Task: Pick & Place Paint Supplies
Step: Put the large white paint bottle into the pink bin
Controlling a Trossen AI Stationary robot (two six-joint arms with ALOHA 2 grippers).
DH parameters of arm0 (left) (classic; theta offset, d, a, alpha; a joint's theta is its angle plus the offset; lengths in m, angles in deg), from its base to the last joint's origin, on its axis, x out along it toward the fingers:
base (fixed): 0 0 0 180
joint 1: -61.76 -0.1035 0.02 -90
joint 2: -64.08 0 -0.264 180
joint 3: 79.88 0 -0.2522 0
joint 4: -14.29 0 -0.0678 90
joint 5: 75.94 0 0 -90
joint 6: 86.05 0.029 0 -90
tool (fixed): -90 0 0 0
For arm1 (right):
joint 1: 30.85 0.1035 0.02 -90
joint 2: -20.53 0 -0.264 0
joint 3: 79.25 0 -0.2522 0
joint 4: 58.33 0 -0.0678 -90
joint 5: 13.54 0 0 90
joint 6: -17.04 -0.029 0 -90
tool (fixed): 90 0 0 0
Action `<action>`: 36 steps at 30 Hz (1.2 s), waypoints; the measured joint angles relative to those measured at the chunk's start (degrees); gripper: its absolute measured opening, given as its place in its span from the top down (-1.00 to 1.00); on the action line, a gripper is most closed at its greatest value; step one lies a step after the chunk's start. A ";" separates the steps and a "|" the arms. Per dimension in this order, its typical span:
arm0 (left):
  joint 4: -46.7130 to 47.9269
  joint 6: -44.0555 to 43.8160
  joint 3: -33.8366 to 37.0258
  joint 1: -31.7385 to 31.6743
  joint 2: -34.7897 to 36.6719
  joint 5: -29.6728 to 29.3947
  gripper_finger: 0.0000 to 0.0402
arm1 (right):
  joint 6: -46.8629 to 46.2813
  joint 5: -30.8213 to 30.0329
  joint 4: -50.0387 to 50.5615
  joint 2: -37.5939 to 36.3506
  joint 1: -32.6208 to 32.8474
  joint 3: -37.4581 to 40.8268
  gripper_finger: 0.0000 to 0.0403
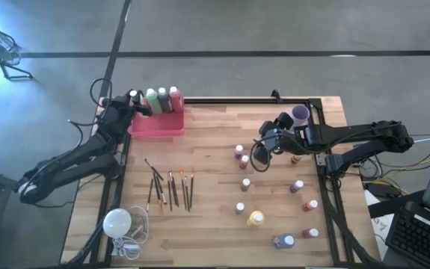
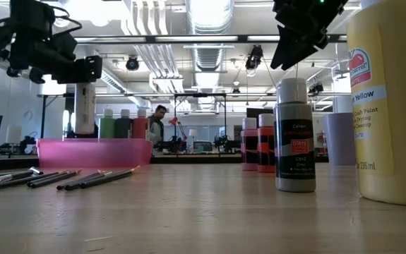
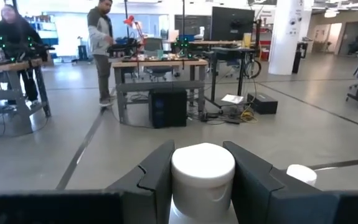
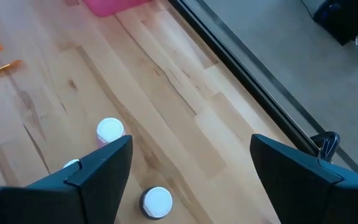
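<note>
A pink tray [image 1: 158,125] sits at the table's far left with green, dark and red white-capped bottles [image 1: 162,99] standing in it. My left gripper [image 1: 132,101] is shut on a pale white-capped bottle [image 2: 85,106] over the tray's left end. My right gripper [image 1: 262,143] hangs open above the table's right half, with nothing between its fingers [image 4: 98,171]. Small capped bottles [image 4: 110,129] stand on the wood below it. Several thin brushes [image 1: 170,188] lie flat at the table's middle left. My left gripper pinches the bottle by its white cap [image 3: 202,168] between its two fingers [image 3: 157,177]. The fingers come in level from the table's left side. The bottle hangs upright below them. Its lower end [image 2: 85,131] reaches the tray's rim; it hangs clear of the tray floor.
Loose bottles are scattered over the right half: a yellow one [image 1: 256,218], a grey one [image 2: 294,137], two red ones [image 2: 258,144] and a purple one [image 1: 300,114] near the front edge. A white bulb with its cord [image 1: 117,222] lies near the front left.
</note>
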 joint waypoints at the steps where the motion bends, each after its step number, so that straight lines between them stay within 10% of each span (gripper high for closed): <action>1: 0.02 -0.14 0.05 -0.32 -0.41 0.10 0.37 | 0.04 0.00 -0.02 0.00 0.00 0.00 -0.60; 36: -13.20 -9.46 1.06 -1.50 -17.60 -6.79 0.37 | 0.24 0.00 -0.17 0.02 0.00 0.00 -0.54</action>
